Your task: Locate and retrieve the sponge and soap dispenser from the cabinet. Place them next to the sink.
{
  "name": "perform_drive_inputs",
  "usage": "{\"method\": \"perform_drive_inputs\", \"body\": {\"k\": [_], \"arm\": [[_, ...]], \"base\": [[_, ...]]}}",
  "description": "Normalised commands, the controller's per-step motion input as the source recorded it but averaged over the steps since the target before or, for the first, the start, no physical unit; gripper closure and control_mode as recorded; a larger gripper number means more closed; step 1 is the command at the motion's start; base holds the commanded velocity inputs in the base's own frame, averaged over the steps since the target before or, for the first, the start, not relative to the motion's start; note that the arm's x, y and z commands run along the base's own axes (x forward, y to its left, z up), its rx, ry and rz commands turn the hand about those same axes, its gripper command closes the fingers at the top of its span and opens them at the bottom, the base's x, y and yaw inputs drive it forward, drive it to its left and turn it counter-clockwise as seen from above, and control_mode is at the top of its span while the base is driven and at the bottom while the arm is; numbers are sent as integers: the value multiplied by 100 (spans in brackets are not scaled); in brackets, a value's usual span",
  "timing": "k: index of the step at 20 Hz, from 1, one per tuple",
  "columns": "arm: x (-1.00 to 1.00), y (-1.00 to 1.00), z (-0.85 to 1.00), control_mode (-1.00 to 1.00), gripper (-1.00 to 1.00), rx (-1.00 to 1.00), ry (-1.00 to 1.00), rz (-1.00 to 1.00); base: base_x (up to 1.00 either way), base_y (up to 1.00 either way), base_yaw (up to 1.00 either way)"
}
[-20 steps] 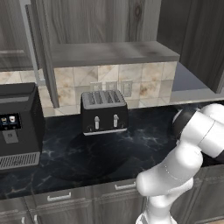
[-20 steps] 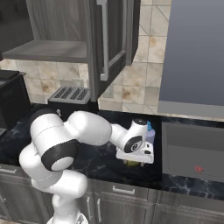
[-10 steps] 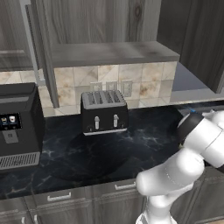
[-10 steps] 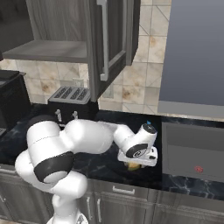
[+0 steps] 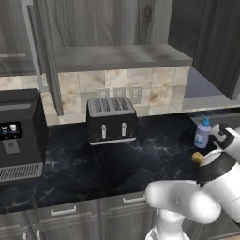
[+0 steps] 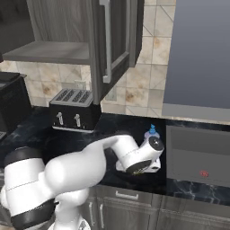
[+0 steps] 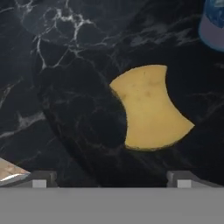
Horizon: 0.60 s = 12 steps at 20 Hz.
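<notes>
The yellow sponge [image 7: 149, 109] lies flat on the black marble counter, just ahead of my gripper [image 7: 111, 180]. The two fingertips stand wide apart, open, with nothing between them. From the left base view the sponge [image 5: 197, 157] peeks out beside my arm. The soap dispenser [image 5: 202, 132] stands upright close behind it, its blue pump top [image 6: 152, 131] rising over my hand. The sink [image 6: 197, 155] lies right of both. The cabinet [image 5: 117, 57] hangs above the counter, its wooden door [image 6: 114, 42] swung open.
A black toaster [image 5: 111, 120] stands at the back wall left of the sponge, and a black coffee machine [image 5: 18, 133] further left. Drawer fronts [image 6: 130, 206] run below the counter edge. A large grey panel [image 6: 202, 54] hangs above the sink.
The sponge, at the gripper's tips before, now lies alone on the counter. My arm has swung lower and to the right, which uncovers the soap dispenser in the left base view.
</notes>
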Motion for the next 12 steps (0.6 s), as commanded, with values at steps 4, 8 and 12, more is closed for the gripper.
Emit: {"method": "perform_drive_inputs", "body": {"k": [4,8,12], "arm": [[-45,53,41,-100,-100,-1,-14,3],[-61,59,29,-100,-100,-4,-12,-2],[-65,46,23,-100,-100,-2,-11,-16]], "base": [[0,0,0],[0,0,0],[0,0,0]]}}
